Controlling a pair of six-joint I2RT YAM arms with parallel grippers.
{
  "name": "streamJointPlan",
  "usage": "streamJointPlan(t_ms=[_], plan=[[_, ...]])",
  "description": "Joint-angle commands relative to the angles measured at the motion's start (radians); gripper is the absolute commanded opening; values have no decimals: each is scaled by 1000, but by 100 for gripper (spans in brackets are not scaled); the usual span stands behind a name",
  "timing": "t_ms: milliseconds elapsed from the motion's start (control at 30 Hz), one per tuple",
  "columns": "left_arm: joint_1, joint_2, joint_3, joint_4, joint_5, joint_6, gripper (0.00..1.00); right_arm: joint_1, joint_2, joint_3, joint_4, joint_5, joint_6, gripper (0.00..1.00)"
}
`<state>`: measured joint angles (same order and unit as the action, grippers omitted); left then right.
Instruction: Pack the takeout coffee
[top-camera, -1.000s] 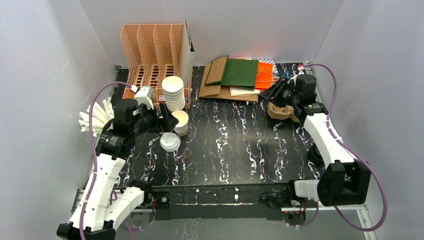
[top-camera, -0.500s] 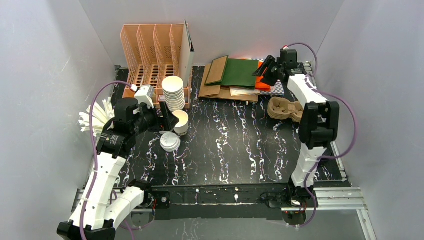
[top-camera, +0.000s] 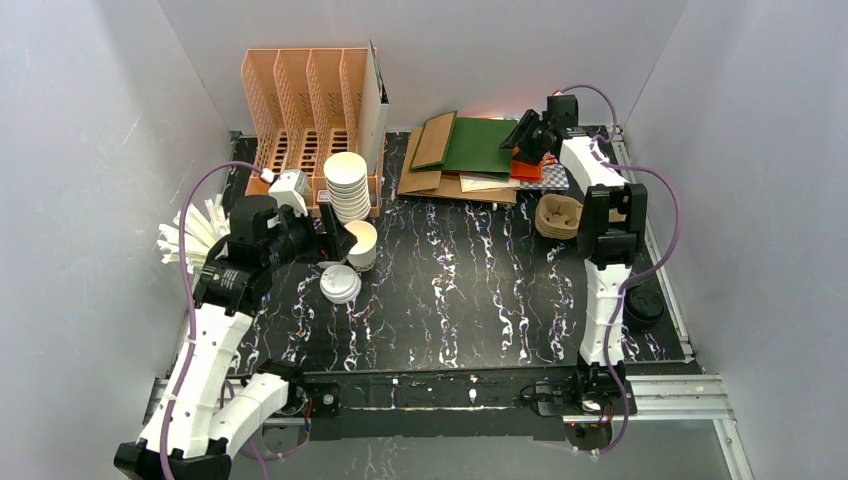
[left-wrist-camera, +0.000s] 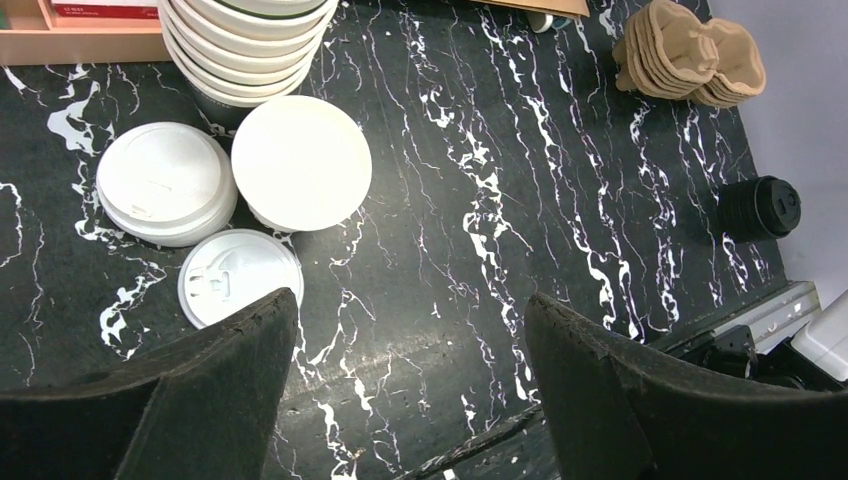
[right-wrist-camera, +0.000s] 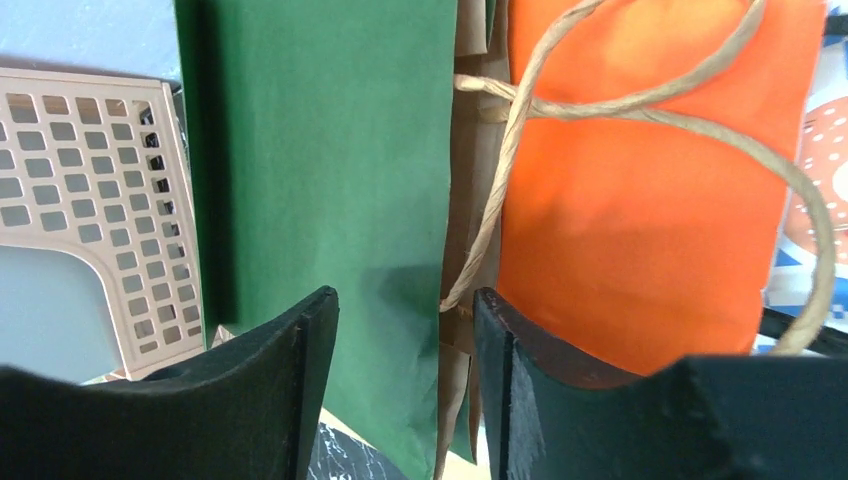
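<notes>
The takeout coffee cup (top-camera: 363, 245) is a single white paper cup standing upright on the black marbled table, seen from above in the left wrist view (left-wrist-camera: 300, 162). White lids (top-camera: 340, 284) lie just in front of it: a small stack (left-wrist-camera: 165, 182) and one loose lid (left-wrist-camera: 238, 275). My left gripper (top-camera: 336, 241) is open and empty just left of the cup; its fingertips (left-wrist-camera: 410, 300) are apart from it. My right gripper (top-camera: 522, 135) is open and empty at the back, over a green paper bag (right-wrist-camera: 320, 200) and an orange paper bag (right-wrist-camera: 640, 200) with a twine handle.
A tall stack of nested white cups (top-camera: 347, 185) stands behind the single cup. A peach rack (top-camera: 305, 100) is at the back left. Flat paper bags (top-camera: 470, 150) lie at the back. Brown cup carriers (top-camera: 558, 215) and black lids (top-camera: 640, 305) sit on the right.
My right arm has swung from the cup carriers on the right down and back to the paper bags. The left arm, cup and lids have not moved.
</notes>
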<state>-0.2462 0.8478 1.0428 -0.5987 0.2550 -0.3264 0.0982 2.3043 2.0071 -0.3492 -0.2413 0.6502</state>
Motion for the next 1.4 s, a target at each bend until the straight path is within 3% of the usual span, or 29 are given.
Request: streamJointPlan(t_ms=[0, 67, 100, 167, 233, 267, 600, 767, 900, 1133, 1367], plan=[[-5, 4, 10, -4, -9, 26, 82, -5, 24, 22, 64, -90, 11, 58], [-4, 8, 8, -4, -7, 32, 82, -5, 16, -11, 121, -139, 21, 54], [-5, 14, 9, -3, -7, 35, 82, -5, 4, -31, 158, -159, 26, 47], [-5, 23, 11, -2, -3, 39, 82, -5, -6, -51, 177, -179, 31, 30], [-5, 32, 11, 5, 5, 42, 82, -6, -13, -43, 164, -206, 31, 6], [-5, 36, 12, 9, 10, 44, 82, -6, -22, -40, 150, -214, 31, 1], [-45, 123, 98, 17, 11, 85, 83, -4, -462, -409, 126, -232, 35, 1], [-174, 208, 153, 65, -132, -2, 90, 41, -734, -588, -25, -190, 25, 1], [-353, 294, 202, 119, -302, -79, 98, 83, -923, -699, -127, -141, 4, 1], [-598, 502, 379, 121, -472, -165, 98, 87, -1141, -730, -333, -83, -92, 1], [-714, 694, 449, 140, -543, -192, 94, 87, -1241, -708, -472, -49, -181, 1]])
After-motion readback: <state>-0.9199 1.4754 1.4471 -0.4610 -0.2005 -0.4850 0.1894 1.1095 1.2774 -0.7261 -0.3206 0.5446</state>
